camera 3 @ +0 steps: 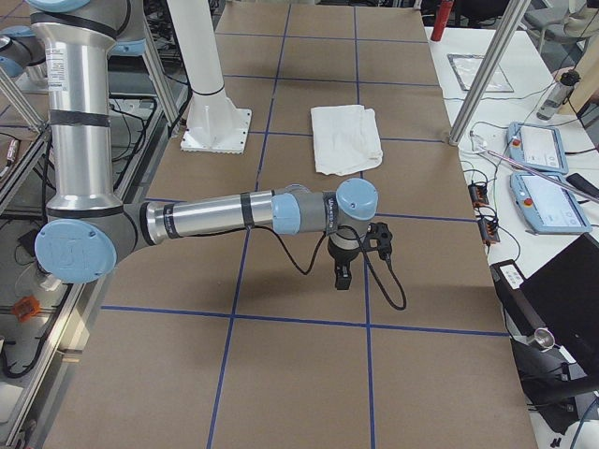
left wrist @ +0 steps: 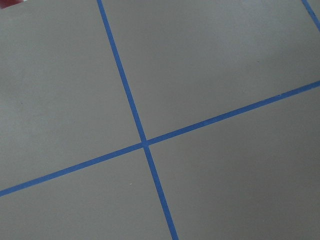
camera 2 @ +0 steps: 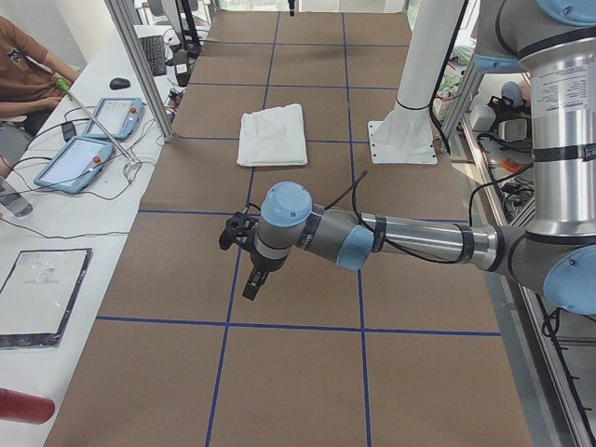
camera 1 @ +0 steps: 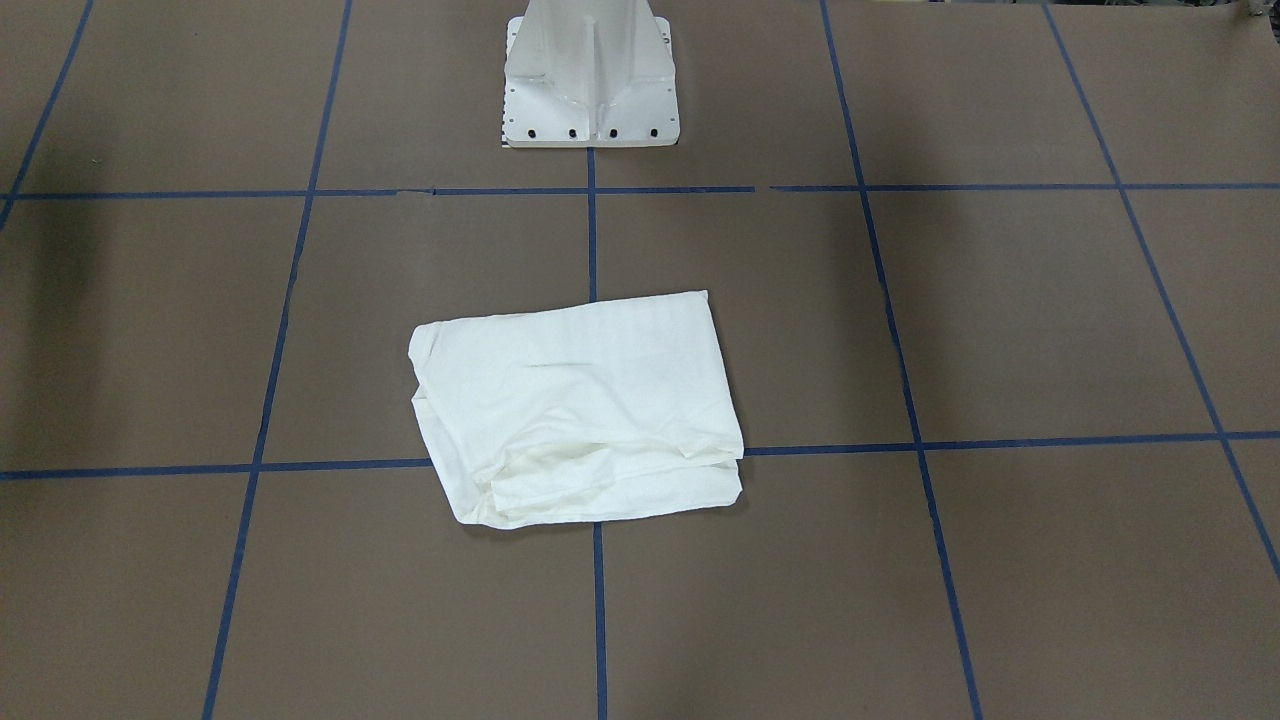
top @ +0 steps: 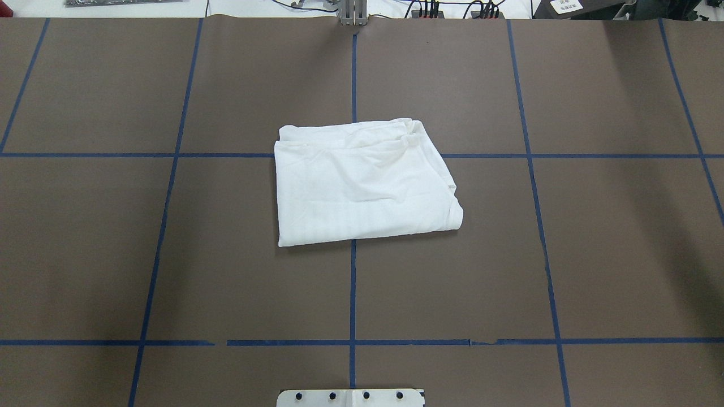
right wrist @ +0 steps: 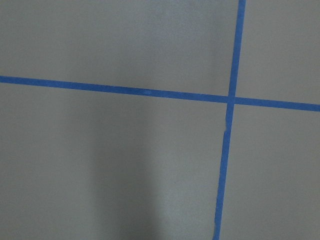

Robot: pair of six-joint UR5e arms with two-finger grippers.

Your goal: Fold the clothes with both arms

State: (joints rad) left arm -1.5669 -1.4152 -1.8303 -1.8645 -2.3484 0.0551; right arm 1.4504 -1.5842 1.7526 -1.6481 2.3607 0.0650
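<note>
The white shirt (top: 365,183) lies folded into a compact rectangle at the table's middle, also seen as the shirt (camera 1: 580,405), the shirt (camera 2: 272,135) and the shirt (camera 3: 345,137). No text, collar or label shows. My left gripper (camera 2: 252,284) hangs over bare table far from the shirt, in the exterior left view only. My right gripper (camera 3: 342,276) hangs likewise at the other end, in the exterior right view and at the very top edge of the exterior left view. I cannot tell whether either gripper is open or shut. Both wrist views hold only table and blue tape, save for a bit of something red in the left one's top left corner.
The brown table (top: 169,254) carries a grid of blue tape lines. The white pedestal base (camera 1: 590,75) stands behind the shirt. Teach pendants (camera 2: 88,140), cables and a seated person (camera 2: 28,70) are on the side bench. A metal frame post (camera 3: 482,70) stands at the table's edge.
</note>
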